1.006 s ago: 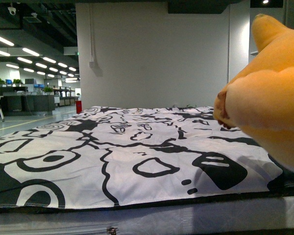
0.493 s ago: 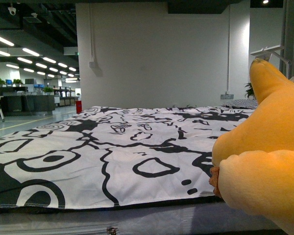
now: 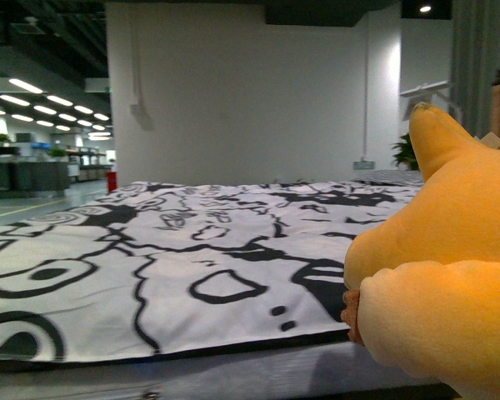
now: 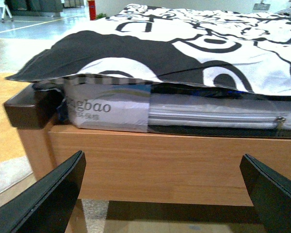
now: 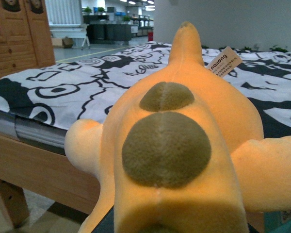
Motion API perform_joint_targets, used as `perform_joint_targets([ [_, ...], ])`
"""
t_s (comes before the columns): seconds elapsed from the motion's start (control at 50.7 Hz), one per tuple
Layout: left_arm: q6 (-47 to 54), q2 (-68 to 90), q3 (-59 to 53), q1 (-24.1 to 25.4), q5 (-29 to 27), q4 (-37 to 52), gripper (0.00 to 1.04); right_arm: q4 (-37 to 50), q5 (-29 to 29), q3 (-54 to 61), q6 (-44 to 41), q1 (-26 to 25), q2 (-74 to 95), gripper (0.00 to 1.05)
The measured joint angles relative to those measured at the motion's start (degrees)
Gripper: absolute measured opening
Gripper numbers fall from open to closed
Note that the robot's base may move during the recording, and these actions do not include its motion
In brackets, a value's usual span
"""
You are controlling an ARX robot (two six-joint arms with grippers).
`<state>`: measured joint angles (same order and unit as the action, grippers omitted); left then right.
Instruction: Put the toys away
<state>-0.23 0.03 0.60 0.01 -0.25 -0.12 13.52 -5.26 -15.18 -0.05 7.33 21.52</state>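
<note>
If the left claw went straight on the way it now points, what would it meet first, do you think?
Most likely the wooden bed frame: the open left claw points at its side, just below the mattress. How far off it is cannot be told.

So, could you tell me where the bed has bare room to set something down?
The black-and-white patterned bed cover lies bare from its near edge back toward the white wall, left of the orange-yellow plush animal. The right near corner hides behind that plush.
</note>
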Motion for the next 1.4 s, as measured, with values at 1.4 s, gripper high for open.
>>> perform_joint_targets([
  [1.4,0.02,0.00,0.00,-0.04,0.61,0.00,0.99,0.22,1.44,0.07,-0.24,-0.15,-0.48,0.17],
])
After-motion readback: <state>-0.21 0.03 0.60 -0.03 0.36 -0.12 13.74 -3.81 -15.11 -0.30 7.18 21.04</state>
